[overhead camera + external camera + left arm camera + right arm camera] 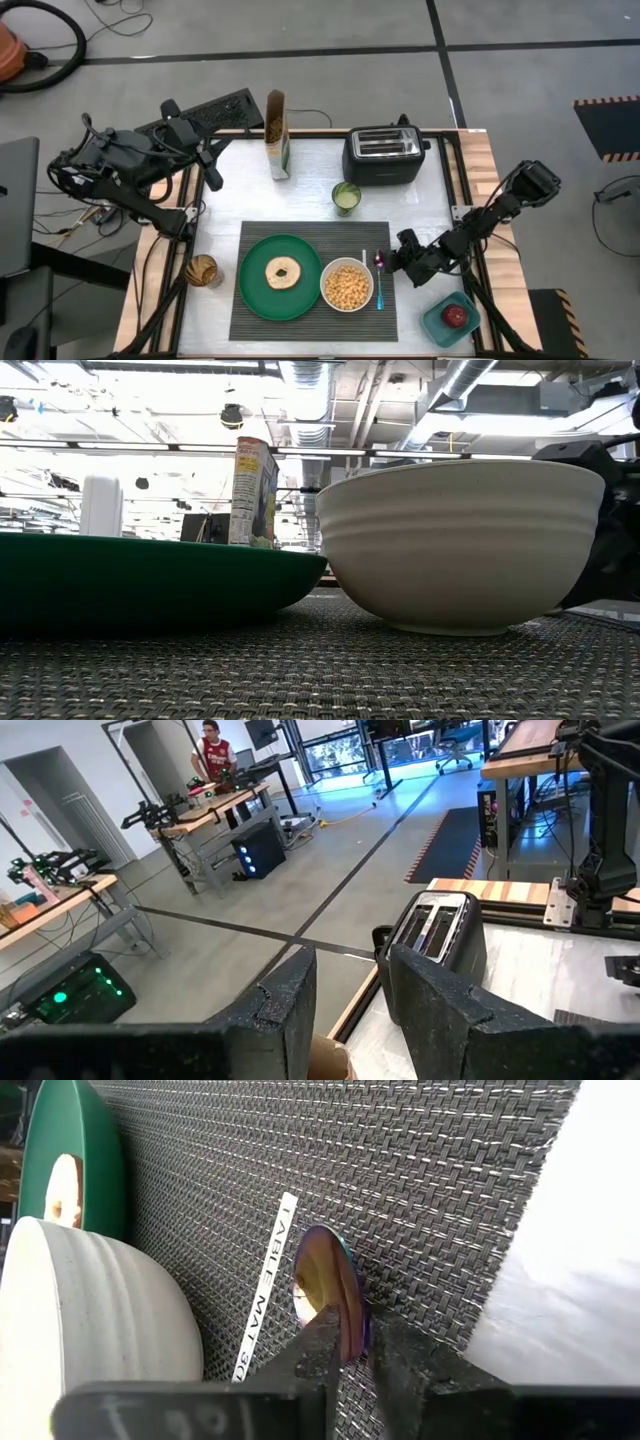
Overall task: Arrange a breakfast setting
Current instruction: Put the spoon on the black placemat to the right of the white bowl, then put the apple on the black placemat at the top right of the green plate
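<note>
Placemat [310,235] on white table [440,200], workshop beyond

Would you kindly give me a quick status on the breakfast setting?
Right gripper opening by spoon, low over placemat beside bowl. Left gripper open, parked high at left. Apple in teal container. Nothing blocking.

In the low view the green plate [150,580] is cut by the left edge, and the white bowl [465,545] hides the right gripper [610,530] partly. In the right wrist view the fingers [325,1345] cover the spoon [330,1285] handle. The bagel [62,1195] shows only partly behind the bowl.
</note>
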You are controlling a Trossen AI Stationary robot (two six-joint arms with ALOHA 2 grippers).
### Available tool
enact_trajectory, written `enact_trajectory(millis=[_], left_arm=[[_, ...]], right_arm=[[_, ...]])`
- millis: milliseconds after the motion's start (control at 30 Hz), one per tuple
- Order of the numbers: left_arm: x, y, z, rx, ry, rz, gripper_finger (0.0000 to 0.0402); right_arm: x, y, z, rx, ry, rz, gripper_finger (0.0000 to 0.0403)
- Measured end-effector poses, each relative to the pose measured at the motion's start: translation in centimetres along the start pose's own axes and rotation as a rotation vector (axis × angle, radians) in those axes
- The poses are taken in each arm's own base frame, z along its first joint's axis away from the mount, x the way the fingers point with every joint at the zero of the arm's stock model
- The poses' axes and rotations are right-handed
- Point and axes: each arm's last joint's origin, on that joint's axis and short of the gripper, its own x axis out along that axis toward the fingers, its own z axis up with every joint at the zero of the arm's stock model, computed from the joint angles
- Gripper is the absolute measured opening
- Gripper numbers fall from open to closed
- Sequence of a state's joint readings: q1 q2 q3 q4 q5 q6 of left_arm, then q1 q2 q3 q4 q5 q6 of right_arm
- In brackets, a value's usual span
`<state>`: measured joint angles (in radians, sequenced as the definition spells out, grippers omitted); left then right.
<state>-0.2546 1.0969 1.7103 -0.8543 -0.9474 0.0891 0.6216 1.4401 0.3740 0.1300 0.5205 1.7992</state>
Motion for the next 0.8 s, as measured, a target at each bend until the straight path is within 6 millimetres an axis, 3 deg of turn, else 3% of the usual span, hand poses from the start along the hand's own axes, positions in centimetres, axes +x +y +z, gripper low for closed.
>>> enact_trajectory(millis=[433,667,800], left_arm=[[0.0,0.0,0.0,0.000,0.000,0.000,0.0117],[0.0,0.0,0.0,0.013,0.000,0.000,0.0117],[0.0,0.0,0.0,0.015,-0.001,-0.009,0.0117]], right_arm=[[-1.2,0.2,0.7,-0.002,0.000,-0.002,0.0177],[-3.5,1.7,1.7,-0.025,0.027,0.120,0.0183],[-5.2,2.2,2.2,-0.055,0.150,0.176,0.0174]])
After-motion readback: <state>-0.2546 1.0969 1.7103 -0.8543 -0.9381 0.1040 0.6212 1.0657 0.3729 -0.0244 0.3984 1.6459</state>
